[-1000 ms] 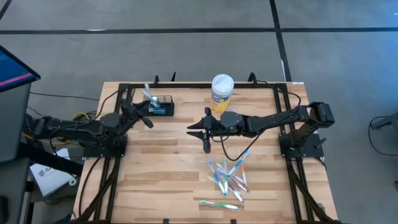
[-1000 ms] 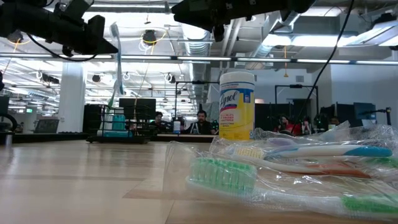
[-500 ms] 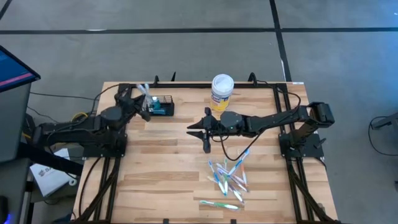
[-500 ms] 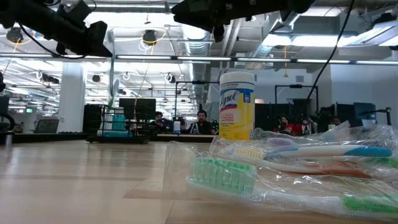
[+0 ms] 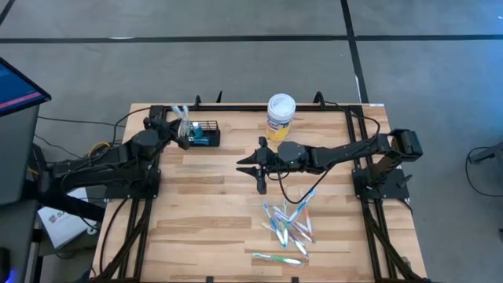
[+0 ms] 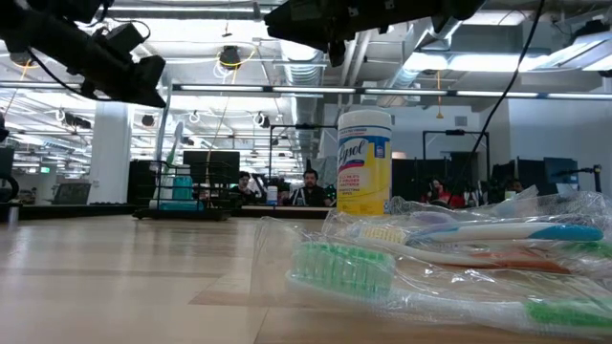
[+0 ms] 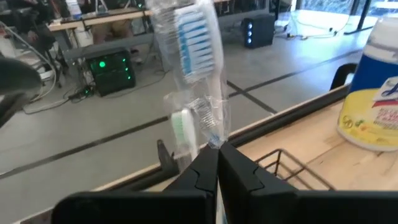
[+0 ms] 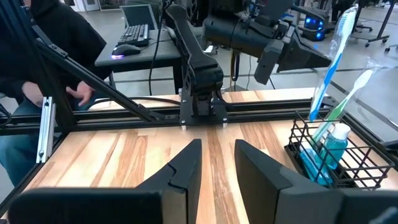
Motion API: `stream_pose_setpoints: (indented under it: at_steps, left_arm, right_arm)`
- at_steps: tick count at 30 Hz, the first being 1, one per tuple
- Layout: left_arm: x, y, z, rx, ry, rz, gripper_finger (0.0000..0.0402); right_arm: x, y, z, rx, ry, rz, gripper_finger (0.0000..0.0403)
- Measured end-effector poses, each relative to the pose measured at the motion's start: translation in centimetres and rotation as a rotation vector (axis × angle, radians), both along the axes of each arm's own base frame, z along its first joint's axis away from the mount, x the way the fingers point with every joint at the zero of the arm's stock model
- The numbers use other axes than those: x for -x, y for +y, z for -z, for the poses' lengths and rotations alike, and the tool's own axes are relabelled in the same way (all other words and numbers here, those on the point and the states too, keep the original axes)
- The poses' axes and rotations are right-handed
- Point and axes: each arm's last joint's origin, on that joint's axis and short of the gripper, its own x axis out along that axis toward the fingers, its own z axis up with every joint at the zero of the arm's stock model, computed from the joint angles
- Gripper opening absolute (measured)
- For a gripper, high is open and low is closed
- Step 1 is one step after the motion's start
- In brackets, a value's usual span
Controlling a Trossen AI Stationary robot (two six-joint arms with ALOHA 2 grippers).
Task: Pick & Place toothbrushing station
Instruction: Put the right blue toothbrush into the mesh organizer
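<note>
The toothbrushing station (image 5: 203, 134), a low black wire basket, stands on the wooden table (image 5: 204, 228) near its far left corner. In the right wrist view the basket (image 8: 333, 155) holds a blue bottle (image 8: 334, 142) and a green-handled toothbrush (image 8: 348, 93) leaning upright against its bars.

The left gripper (image 5: 179, 126) hangs just left of the basket, at the far left of the table. Its fingers (image 7: 202, 171) are pressed together on a clear-wrapped toothbrush (image 7: 193, 56) with a white and blue head, held upright above the claw. A second, green-bristled brush head (image 7: 182, 127) shows just behind it. From the right wrist view the same wrapped brush (image 8: 333, 56) stands with its lower end at the basket's edge; whether it touches the wire cannot be told.

The right gripper (image 5: 259, 167) waits over the middle of the table, well apart from the basket, with its fingers (image 8: 186, 165) spread and nothing between them.

A round tub (image 5: 280, 115) with a white lid and yellow label stands at the far edge, between the two arms. Its lid is on, so its contents are hidden. A loose heap of wrapped toothbrushes (image 5: 288, 220) lies on the near right part of the table, with one more toothbrush (image 5: 277, 259) lying alone nearer the front edge.

A person in dark clothing (image 8: 56, 43) sits beyond the table.
</note>
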Motion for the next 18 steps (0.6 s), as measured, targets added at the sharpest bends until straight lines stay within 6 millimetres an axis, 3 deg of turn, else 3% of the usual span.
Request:
stream_pose_setpoints:
  at_steps: [18]
  left_arm:
    - [0.2, 0.0, 5.7, 0.07, -0.033, -0.013, 0.0]
  right_arm:
    - [0.0, 0.0, 0.1, 0.001, 0.011, 0.0, 0.0088]
